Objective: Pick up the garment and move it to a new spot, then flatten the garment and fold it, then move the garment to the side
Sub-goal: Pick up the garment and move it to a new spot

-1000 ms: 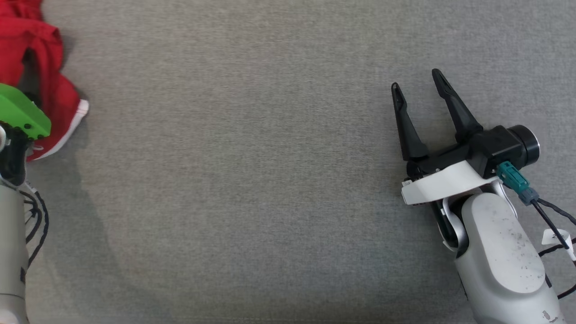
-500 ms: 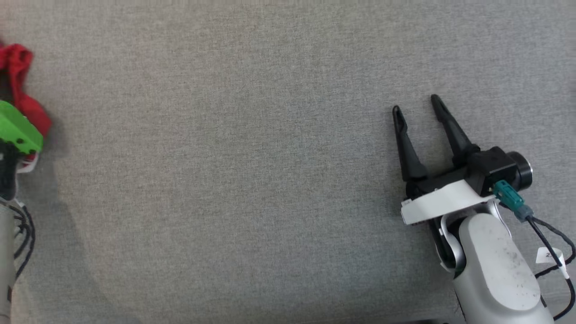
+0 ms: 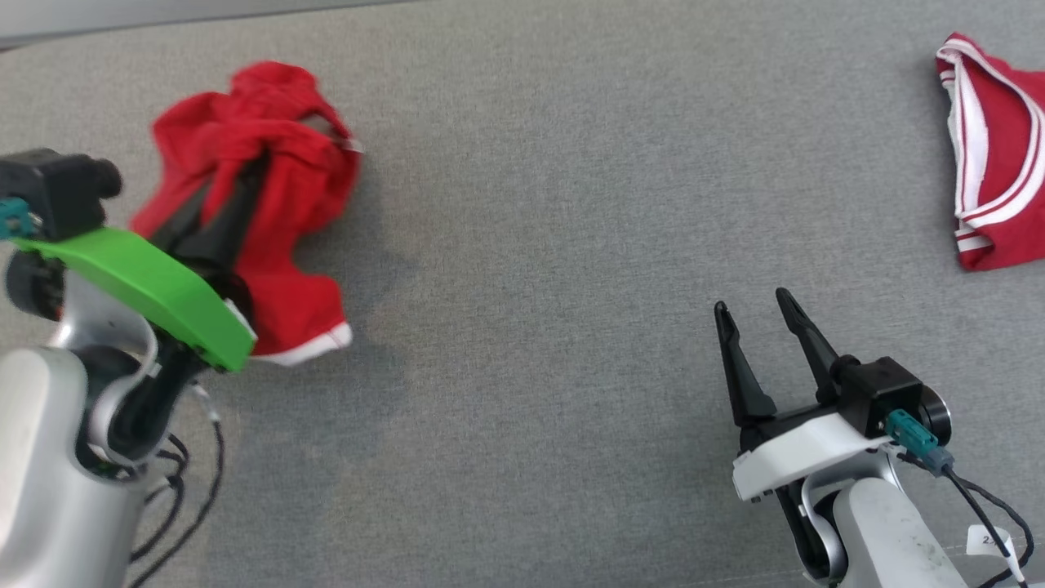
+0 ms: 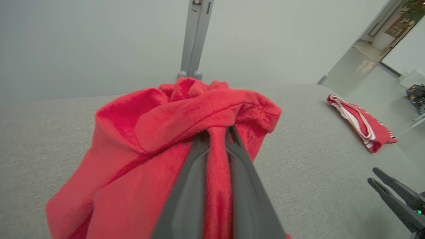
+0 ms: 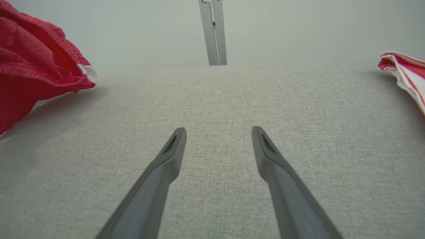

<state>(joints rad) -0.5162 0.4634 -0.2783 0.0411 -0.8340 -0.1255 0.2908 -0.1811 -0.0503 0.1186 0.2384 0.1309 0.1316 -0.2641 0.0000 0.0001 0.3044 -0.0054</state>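
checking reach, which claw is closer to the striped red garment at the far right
Right. The right claw is open, with the striped garment farther out and to its right, untouched. The left claw is far across the surface, shut on the crumpled red garment.

The light is soft, even and bright. On the grey woven tabletop (image 3: 531,245) the crumpled red cloth garment (image 3: 277,204) casts a faint, fuzzy-edged shadow to its right, so the light leans in from my left. My green plastic wrist cover (image 3: 155,286) is slightly smeared in the head view. Close to the lens the dark fingers (image 4: 186,202) of my left pincer (image 4: 218,133) go out of focus — those of my right pincer (image 5: 217,131) too. Both wrist views bow the tabletop's far edge, and the distant doorway (image 4: 375,33) washes out pale.
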